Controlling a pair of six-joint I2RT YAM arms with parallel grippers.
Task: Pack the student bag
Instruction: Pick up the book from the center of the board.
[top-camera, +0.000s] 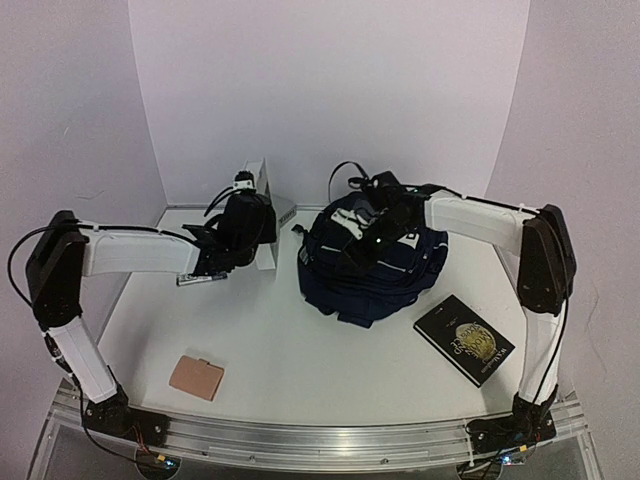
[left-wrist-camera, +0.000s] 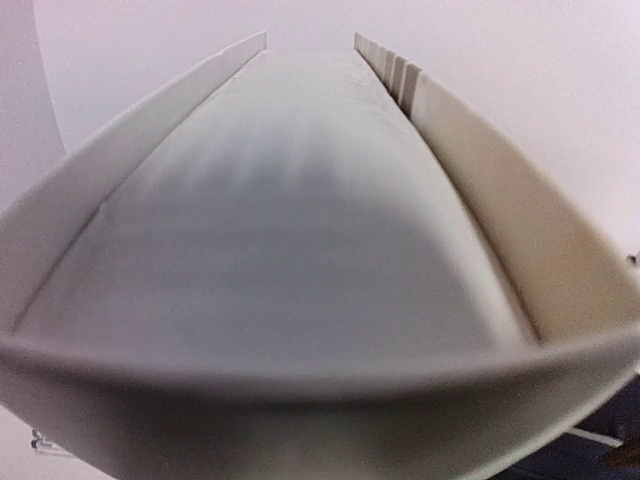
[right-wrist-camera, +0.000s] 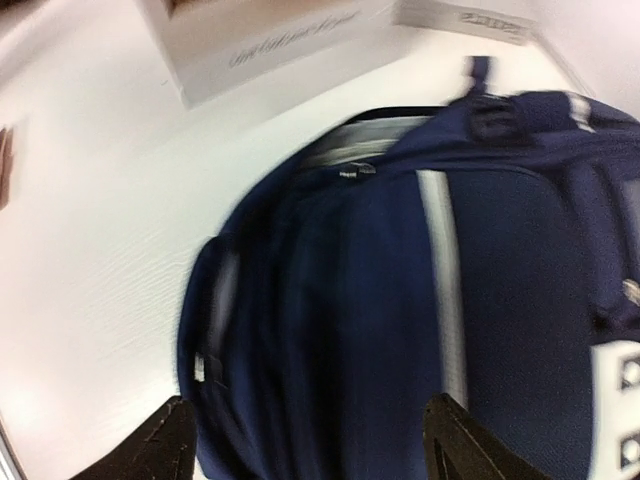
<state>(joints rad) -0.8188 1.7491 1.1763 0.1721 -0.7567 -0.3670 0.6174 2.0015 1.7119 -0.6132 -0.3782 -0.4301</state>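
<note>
At the middle back of the white table (top-camera: 300, 340), the student bag (top-camera: 375, 270) is lying slumped in a soft, rounded heap. It is a dark navy fabric backpack with black straps, a thin pale stripe and a white patch near its top. Directly above the bag, the right gripper (right-wrist-camera: 305, 452) is hovering with its two dark fingers spread wide over the navy cloth, jaws open and closed on nothing. It seems poised to catch the fabric and hold or open the bag for loading. Well to the left of the bag, the left gripper (top-camera: 232, 240) is sitting right at a white open box part that is standing upright on edge. Its wrist view is filling with the box part's smooth pale inside between two stiff, slightly splayed side walls. The fingers are hidden, so whether they are clamping the box part cannot be told. In front of the bag and to its right, a flat black book (top-camera: 465, 340) with a gold emblem is lying apart from it. Far to the bag's front left, a small tan pouch (top-camera: 196, 377), matte and soft-cornered, is lying flat.
</note>
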